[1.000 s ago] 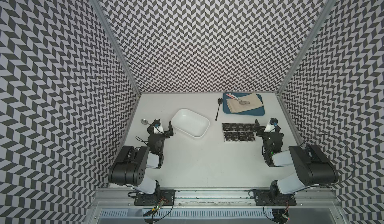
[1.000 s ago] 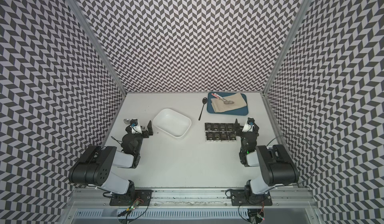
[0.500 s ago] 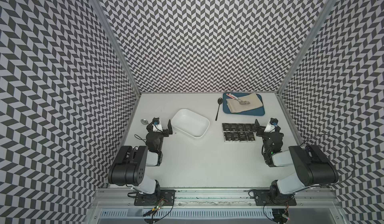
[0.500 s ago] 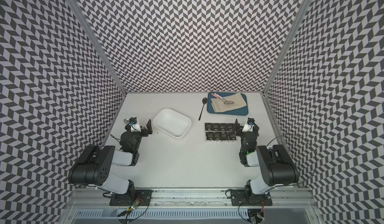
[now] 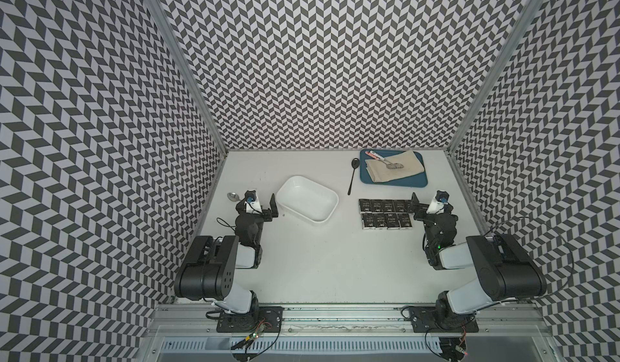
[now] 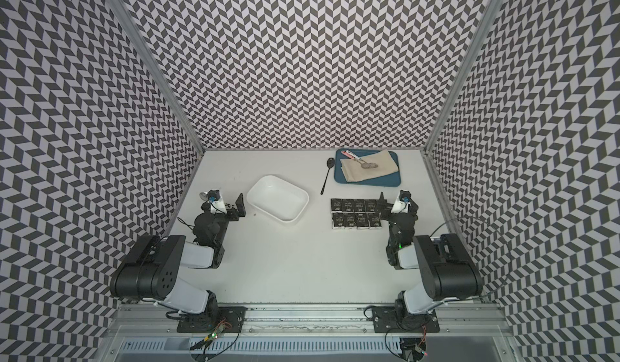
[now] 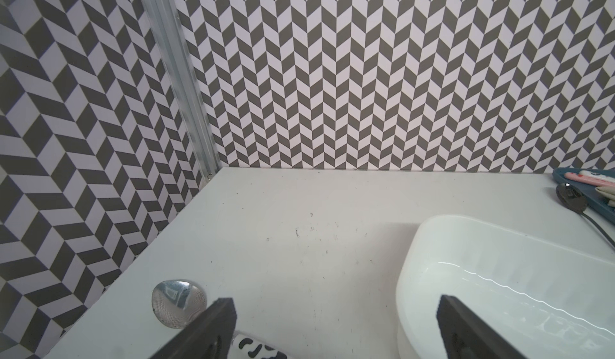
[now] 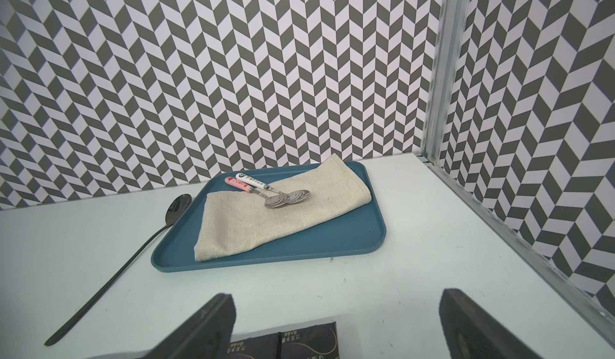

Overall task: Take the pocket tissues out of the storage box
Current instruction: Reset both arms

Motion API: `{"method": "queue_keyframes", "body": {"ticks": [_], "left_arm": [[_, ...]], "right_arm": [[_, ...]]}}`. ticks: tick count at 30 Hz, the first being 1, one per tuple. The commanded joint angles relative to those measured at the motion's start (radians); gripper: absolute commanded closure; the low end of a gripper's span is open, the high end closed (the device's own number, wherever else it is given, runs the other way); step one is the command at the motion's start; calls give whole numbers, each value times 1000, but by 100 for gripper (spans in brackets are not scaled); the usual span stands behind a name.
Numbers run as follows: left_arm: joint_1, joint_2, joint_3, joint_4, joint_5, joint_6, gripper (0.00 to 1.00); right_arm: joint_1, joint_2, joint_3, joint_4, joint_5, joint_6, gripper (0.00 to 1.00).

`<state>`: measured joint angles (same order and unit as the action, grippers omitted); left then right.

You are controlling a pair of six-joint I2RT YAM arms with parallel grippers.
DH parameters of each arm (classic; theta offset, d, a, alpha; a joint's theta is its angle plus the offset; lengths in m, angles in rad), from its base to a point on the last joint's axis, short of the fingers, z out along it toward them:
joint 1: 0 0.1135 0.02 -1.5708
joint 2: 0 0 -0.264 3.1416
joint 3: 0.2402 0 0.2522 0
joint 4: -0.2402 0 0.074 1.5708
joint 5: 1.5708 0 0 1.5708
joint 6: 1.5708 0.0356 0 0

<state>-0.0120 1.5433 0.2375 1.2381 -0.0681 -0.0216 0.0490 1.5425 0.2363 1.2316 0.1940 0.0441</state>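
White storage box (image 5: pixel 308 198), black pocket tissues (image 5: pixel 385 214), blue tray (image 5: pixel 402 183)

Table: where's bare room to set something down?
Bare: the wide near patch in front of the box and tissues; also the back corner behind the box. Crowded: tissues, black spoon and tray by the right gripper.

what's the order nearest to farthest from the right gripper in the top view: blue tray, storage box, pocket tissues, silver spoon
From the right gripper, in a top view:
1. pocket tissues, right beside it, toward the table's middle
2. blue tray, just behind it, by the back wall
3. storage box, mid-table, toward the left arm
4. silver spoon, far across, near the left wall
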Motion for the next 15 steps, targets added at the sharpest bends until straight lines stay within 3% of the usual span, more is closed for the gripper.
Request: {"method": "queue_keyframes", "body": {"ticks": [1,3,5,6,11,15], "left_arm": [[7,-5,-30,72,-58,-32,1],[6,0,43,-59,105,37,1],[13,-17,-24,48,-57,-44,1],[14,-15,-49,97,-80,-53,1],[11,4,31,-26,93,30,1],[10,3,33,-32,96,33,1]], "right_arm": [[-1,-13,5,42,11,-6,0],[0,-14,5,42,10,-6,1],[0,-12,5,42,13,-5,1],[-1,-13,5,42,12,-5,1],[0,-13,5,42,12,-6,1],[-1,-13,4,42,12,-6,1]]}}
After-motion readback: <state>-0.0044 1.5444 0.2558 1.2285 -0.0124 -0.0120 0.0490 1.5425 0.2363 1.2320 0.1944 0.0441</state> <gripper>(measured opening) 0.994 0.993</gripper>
